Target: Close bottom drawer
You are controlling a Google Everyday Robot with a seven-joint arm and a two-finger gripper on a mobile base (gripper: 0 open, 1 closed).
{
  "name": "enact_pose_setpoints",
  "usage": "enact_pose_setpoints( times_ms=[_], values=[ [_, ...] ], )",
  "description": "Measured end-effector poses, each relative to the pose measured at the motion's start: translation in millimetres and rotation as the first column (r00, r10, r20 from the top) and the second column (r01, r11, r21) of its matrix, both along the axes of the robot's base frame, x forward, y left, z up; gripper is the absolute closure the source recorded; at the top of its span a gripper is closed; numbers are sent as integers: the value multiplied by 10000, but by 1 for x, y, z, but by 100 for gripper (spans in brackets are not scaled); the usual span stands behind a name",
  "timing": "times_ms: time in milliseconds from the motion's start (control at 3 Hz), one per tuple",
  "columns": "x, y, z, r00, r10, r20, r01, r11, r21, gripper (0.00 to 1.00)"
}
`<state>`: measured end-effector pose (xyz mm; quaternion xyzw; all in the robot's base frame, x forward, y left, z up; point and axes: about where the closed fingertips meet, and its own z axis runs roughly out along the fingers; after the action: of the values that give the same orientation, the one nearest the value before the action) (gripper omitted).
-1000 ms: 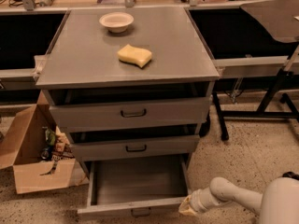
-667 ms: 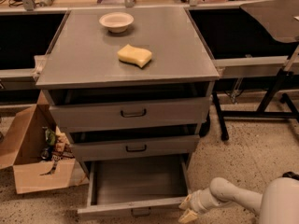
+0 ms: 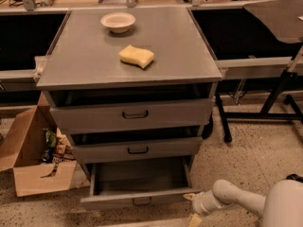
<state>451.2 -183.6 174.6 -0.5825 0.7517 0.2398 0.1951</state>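
Wide grey metal bottom drawer (image 3: 142,178), shallow front w/ dark loop handle (image 3: 142,201), stands pulled well out, bare interior showing. Gripper (image 3: 191,208) on white arm (image 3: 236,200) sits low by its front-right corner, jaws spread. Task barely begun: rest of push inward left to do.

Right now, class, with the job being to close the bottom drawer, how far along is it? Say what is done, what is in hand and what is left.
Done: a part of the push inward. The bottom drawer stands pulled far out, its grey interior showing. In hand: the hand is low by the drawer's front right corner, open and holding nothing. Left: the rest of the push inward, until the drawer front is back in line.
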Motion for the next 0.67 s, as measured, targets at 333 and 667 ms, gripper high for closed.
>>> enact_pose_setpoints(
  times_ms=[333,667],
  values=[
    [-1,0,-2,9999,-96,-84,96,10000,23,17],
    [18,-6,-10,9981,-620,-16,620,9980,123,39]
  ],
)
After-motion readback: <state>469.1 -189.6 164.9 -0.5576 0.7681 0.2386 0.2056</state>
